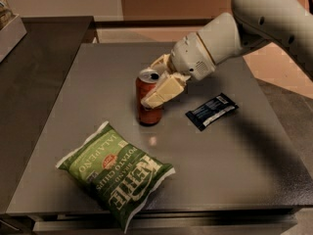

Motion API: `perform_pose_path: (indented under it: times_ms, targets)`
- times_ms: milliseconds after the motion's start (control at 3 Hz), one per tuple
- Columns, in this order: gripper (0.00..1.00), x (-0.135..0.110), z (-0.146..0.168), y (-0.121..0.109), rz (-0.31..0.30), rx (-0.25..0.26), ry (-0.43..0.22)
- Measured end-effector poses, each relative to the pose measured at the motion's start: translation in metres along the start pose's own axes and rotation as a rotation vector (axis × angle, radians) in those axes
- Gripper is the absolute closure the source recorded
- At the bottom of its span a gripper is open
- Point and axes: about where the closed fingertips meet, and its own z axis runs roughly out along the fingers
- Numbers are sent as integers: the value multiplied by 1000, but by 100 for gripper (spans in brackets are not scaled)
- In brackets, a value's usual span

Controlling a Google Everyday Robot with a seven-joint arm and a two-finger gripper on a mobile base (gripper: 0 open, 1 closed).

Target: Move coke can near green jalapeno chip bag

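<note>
Near the middle of the flat dark grey surface [234, 170], a small red cylindrical coke can [148, 114] with a silver top, upright, its base at or just above the surface; cannot tell which. Around its upper half, the opening cream-coloured two-finger end effector [155, 84]: one broad finger [164, 91] slanting across the front of the can, the other behind the rim and mostly hidden. A narrow gap, hardly wider than the can itself. Carried by a thick white arm [254, 18] reaching in from the upper right. To the front left of the can, near but clearly apart from it, a large puffy green jalapeno chip bag [115, 173] with white lettering, white edges and a small red-orange emblem, lying flat and slantwise, its nearest corner overhanging the front edge of the surface. To the right of the can, just past the end effector, a flat dark blue-black snack wrapper [212, 111] with pale print, lying flat and angled, touching neither can nor bag. Between can and bag, a strip of bare surface with a small pale glint. Along the left, a darker countertop [34, 72] adjoining the surface; at its far left edge, a corner of a pale bin [10, 31], mostly out of view.
</note>
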Motion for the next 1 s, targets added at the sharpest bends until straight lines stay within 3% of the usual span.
perform_pose_path:
  times_ms: [1000]
  targets:
    - [15, 9, 17, 7, 0, -32, 15]
